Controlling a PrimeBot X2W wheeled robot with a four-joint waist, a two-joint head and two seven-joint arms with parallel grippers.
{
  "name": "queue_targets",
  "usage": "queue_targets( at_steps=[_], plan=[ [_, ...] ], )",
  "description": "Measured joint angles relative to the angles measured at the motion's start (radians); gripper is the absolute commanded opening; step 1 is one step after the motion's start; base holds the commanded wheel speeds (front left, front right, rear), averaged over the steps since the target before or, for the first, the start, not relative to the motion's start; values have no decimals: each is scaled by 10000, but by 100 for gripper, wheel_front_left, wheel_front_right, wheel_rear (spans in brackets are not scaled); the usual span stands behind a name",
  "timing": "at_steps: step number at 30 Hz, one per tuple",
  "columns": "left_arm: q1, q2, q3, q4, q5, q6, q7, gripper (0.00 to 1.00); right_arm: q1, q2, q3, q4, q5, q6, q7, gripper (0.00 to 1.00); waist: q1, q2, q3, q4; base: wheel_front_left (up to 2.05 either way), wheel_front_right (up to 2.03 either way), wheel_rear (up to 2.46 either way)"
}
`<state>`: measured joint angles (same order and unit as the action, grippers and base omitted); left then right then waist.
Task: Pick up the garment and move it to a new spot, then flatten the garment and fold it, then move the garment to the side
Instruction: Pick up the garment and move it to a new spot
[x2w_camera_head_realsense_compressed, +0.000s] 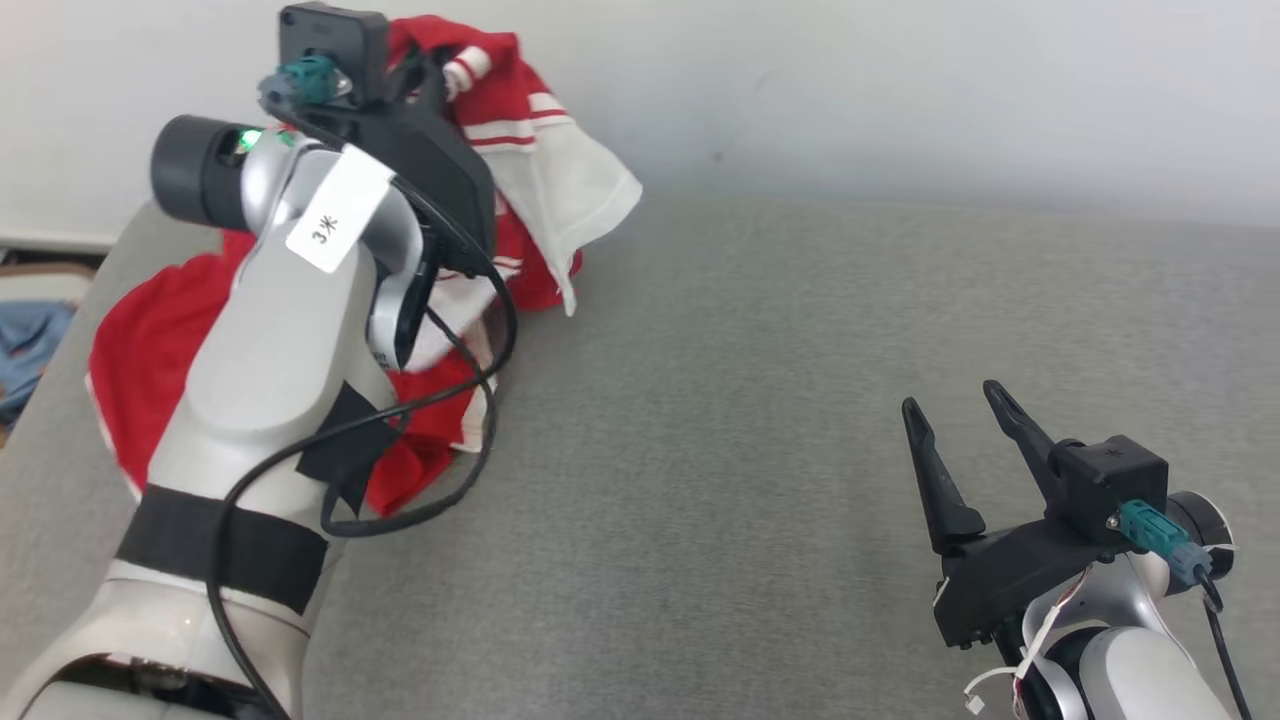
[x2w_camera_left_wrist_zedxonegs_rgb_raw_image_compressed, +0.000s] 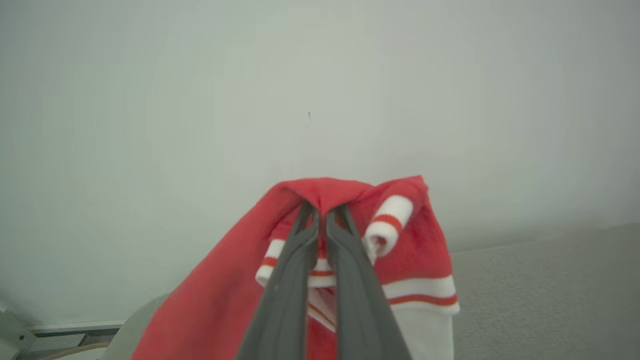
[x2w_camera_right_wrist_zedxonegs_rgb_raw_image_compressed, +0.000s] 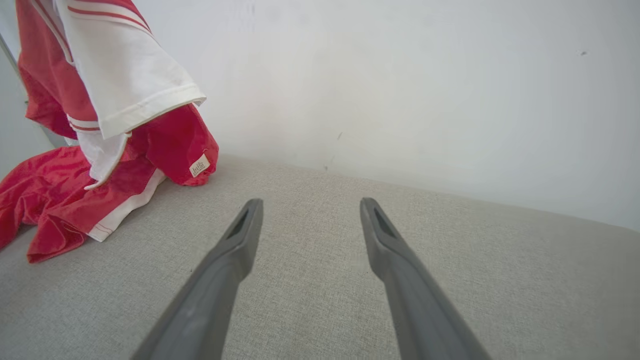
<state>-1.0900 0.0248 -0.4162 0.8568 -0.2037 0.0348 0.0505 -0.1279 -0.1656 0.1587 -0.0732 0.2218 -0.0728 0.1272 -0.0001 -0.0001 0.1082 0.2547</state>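
The garment (x2w_camera_head_realsense_compressed: 545, 170) is a red shirt with white sleeves and red-and-white striped trim. My left gripper (x2w_camera_left_wrist_zedxonegs_rgb_raw_image_compressed: 322, 210) is shut on a red fold of the garment (x2w_camera_left_wrist_zedxonegs_rgb_raw_image_compressed: 400, 250) and holds it raised at the far left of the grey surface. Its lower part trails on the surface below, partly hidden behind my left arm. In the right wrist view the garment (x2w_camera_right_wrist_zedxonegs_rgb_raw_image_compressed: 125, 90) hangs at the upper left, its hem resting on the surface. My right gripper (x2w_camera_head_realsense_compressed: 957, 397) stands open at the lower right, well away from the cloth, with nothing between its fingers (x2w_camera_right_wrist_zedxonegs_rgb_raw_image_compressed: 240, 235).
The grey fabric surface (x2w_camera_head_realsense_compressed: 760, 420) stretches wide to the right of the garment. A pale wall (x2w_camera_head_realsense_compressed: 900, 90) runs along its far edge. Beyond the surface's left edge lies a blue cloth (x2w_camera_head_realsense_compressed: 30, 340).
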Motion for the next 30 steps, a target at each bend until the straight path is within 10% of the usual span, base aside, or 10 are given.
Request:
queue_targets(
  at_steps=[8, 16, 30],
  plan=[
    [762, 90, -2284, -2220, -1166, -784, 67, 0, 346, 153, -155, 56, 12, -169, -368, 100, 0, 0, -572, -1088, 0, 0, 0],
    [822, 61, -4851, -4556, -3012, -311, 437, 0, 585, 351, -153, -52, 10, -240, -631, 100, 0, 0, -829, -2320, 0, 0, 0],
    [754, 59, -5402, -2021, -3490, 443, 1172, 0, 349, 320, -205, 134, 61, -151, -940, 100, 1, 1, -539, -4348, 0, 0, 0]
  ],
)
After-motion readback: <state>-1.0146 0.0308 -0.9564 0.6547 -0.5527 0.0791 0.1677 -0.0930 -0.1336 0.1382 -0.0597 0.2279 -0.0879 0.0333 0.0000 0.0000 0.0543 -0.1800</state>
